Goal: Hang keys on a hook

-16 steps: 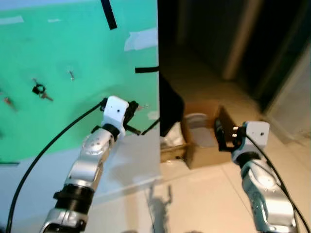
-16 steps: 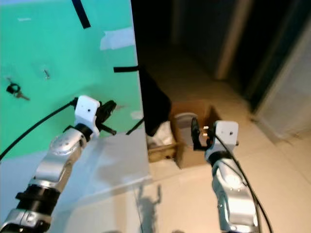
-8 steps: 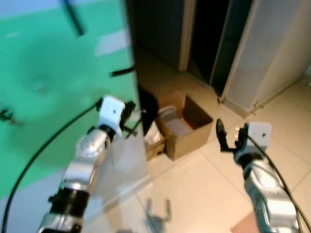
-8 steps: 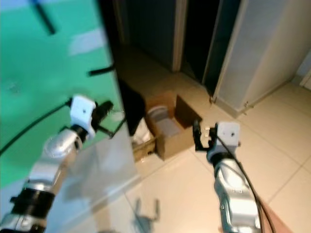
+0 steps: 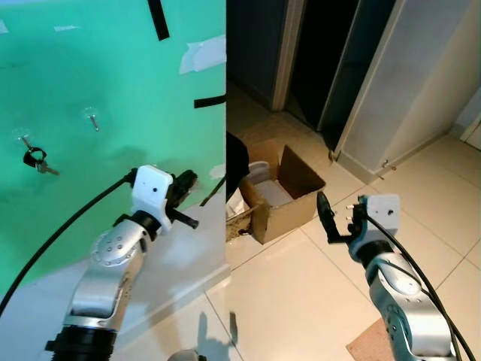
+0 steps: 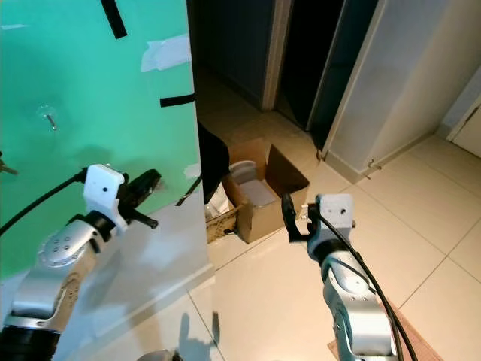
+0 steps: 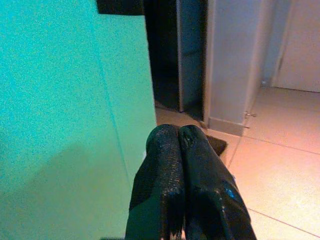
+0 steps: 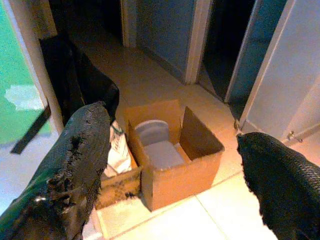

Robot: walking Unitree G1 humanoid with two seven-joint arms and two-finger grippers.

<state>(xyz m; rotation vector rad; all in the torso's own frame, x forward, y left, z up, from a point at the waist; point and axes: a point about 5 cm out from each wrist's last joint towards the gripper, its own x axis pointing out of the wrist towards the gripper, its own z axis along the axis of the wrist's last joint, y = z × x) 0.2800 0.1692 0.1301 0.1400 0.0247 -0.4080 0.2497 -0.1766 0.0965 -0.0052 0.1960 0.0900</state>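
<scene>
- The bright green wall panel (image 5: pixel 98 83) stands on the robot's left, patched with strips of black tape (image 5: pixel 158 19) and pale tape (image 5: pixel 204 54).
- The bunch of keys with a black fob (image 5: pixel 34 159) already hangs from a small clear hook (image 5: pixel 22 138) far to the left on that panel.
- A 2nd small clear hook with a metal pin (image 5: pixel 91 117) sits to the right of it, a little higher, with nothing on it.
- The left gripper (image 5: pixel 186 183) is raised in front of the panel's lower right part, near its edge, well apart from the keys and both hooks.
- In the left wrist view its 2 black fingers (image 7: pixel 172 170) press flat together, closed on nothing that I can see.
- The right gripper (image 5: pixel 340 216) is held out over the glossy cream tiled floor (image 5: pixel 301 301), well away from the panel.
- In the right wrist view its 2 black fingers (image 8: pixel 80 150) stand wide apart with nothing between them.
- An open brown cardboard box (image 5: pixel 282 195) rests on the floor just past the panel's edge, with a pale grey round container (image 8: pixel 152 140) inside it.
- A smaller low box with white packaging (image 5: pixel 239 213) sits touching its left side.
- A dark cloth-like shape (image 5: pixel 236 158) hangs beside the panel's edge, above that low box.
- Behind the boxes a dark doorway (image 5: pixel 323 53) opens between pale door frames.
</scene>
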